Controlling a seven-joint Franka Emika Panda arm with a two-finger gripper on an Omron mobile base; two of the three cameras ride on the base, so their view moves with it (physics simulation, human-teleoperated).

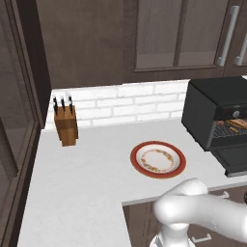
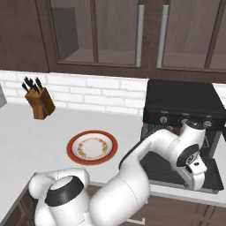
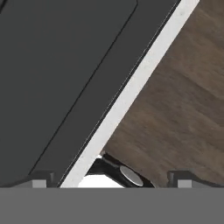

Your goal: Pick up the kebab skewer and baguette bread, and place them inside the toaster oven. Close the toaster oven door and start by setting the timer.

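**Gripper low over the open oven door**

Hanging at the front edge of the lowered toaster oven door [image 2: 185, 173], the gripper [image 2: 199, 182] points downward in the right base view, with the arm's wrist just above it. In the hand view the two finger tips [image 3: 40, 179] stand far from each other at the bottom, so the jaws are apart and nothing is between them. The dark flat panel of the door [image 3: 57, 74] passes above the left tip, and the white counter edge [image 3: 131, 94] runs as a slanted stripe between the tips. The brown wood of the lower cabinet front [image 3: 179, 113] lies above the right tip.

The door lies folded down flat in front of the toaster oven [image 2: 183, 103]. On the control strip the timer [image 2: 163, 119] is a small round dial near the left side, close above the arm. In the left base view, the oven cavity is lit, and the baguette bread [image 1: 239, 124] and the kebab skewer [image 1: 226, 123] lie on the rack inside, well above and behind the jaws.

To the left on the counter [image 1: 82, 188] sits a red-rimmed plate [image 1: 157, 159], and further left a wooden knife block [image 1: 66, 123] stands by the white brick wall [image 1: 125, 103].
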